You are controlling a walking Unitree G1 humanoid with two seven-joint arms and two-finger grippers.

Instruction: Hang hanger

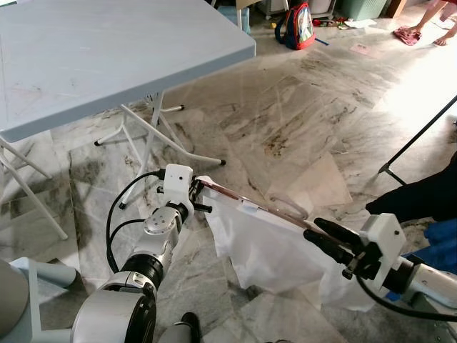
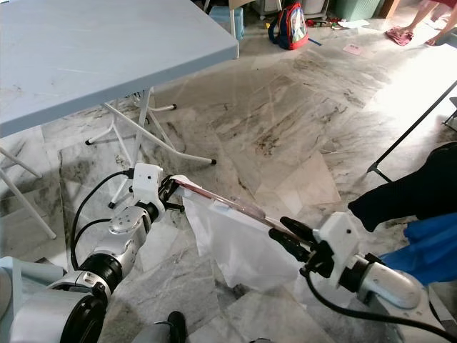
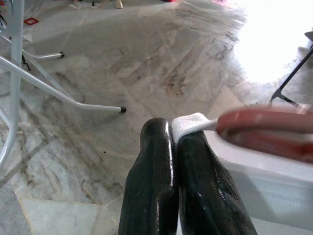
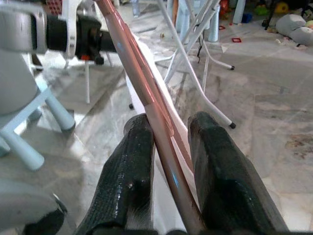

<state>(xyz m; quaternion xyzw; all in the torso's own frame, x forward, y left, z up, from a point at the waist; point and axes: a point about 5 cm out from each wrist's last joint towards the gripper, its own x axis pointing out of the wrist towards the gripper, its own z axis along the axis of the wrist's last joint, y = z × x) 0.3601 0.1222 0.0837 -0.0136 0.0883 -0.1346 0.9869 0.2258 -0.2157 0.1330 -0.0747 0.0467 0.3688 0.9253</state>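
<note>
A rose-gold hanger carries a white garment and hangs level above the marble floor, stretched between my two grippers. My left gripper is shut on the cloth beside the hanger's left end, and in the left wrist view its fingers pinch a corner of the white cloth beside the hanger's curved end. My right gripper holds the right end. In the right wrist view the hanger bar runs between its two black fingers, lying against one of them.
A grey folding table with white legs stands at the back left. A black rack leg, dark clothing and blue cloth are on the right. A backpack and a person's feet are far behind.
</note>
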